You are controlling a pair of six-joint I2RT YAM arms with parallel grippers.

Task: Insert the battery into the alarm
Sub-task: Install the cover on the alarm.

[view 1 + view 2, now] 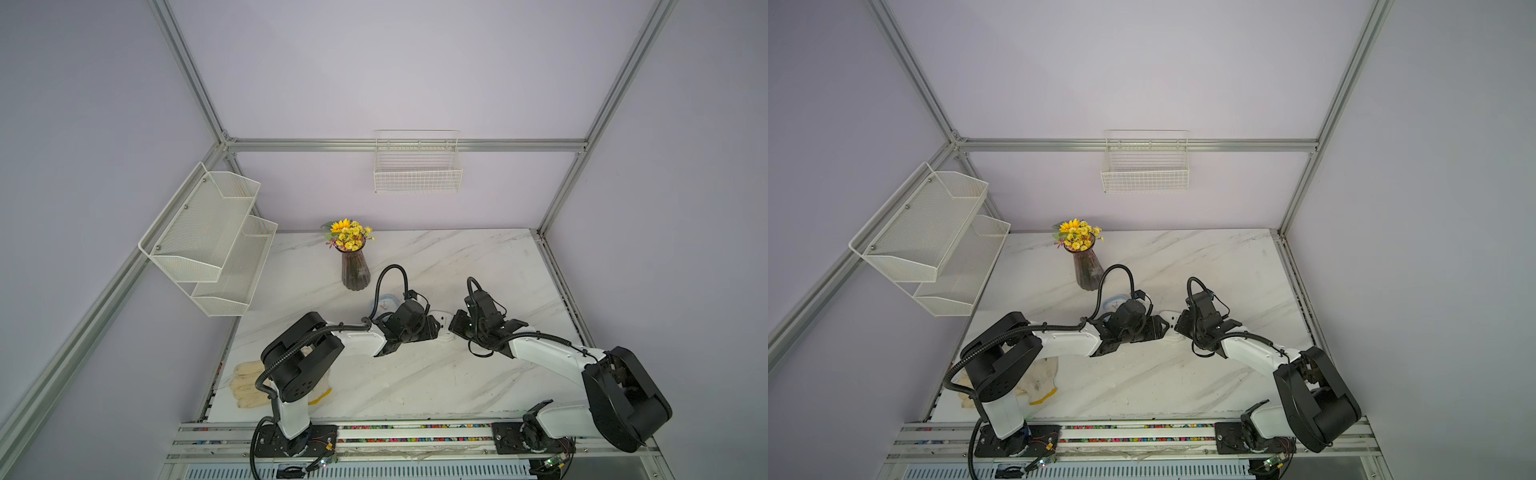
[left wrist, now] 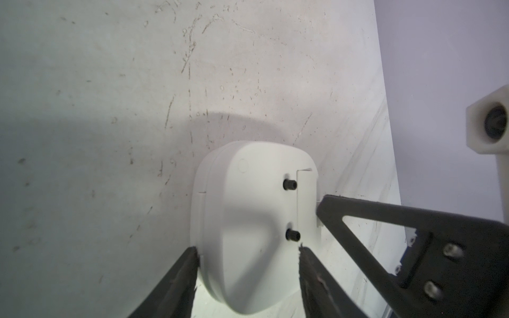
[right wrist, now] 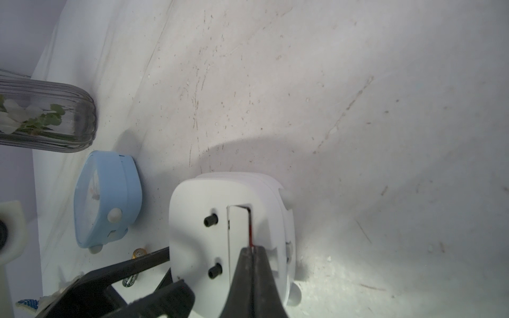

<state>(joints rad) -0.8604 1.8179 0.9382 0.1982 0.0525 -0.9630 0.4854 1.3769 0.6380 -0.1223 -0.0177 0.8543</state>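
Grip on white alarm (image 2: 248, 192).
My left claw (image 2: 248, 253) pinches the alarm's sides; my right claw (image 3: 252, 250), pressed together, touches its back lid (image 3: 238, 228).

White alarm (image 3: 231, 234), back upward on the table (image 3: 330, 110), small battery (image 3: 138, 252) lying nearby

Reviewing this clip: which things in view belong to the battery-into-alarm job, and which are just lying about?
In the job: white alarm, back up, gripped by the left gripper; right gripper, fingers shut at the battery hatch; battery on the table near it.
Lying about: blue clock, vase of flowers, gloves, wire basket, mesh shelf.
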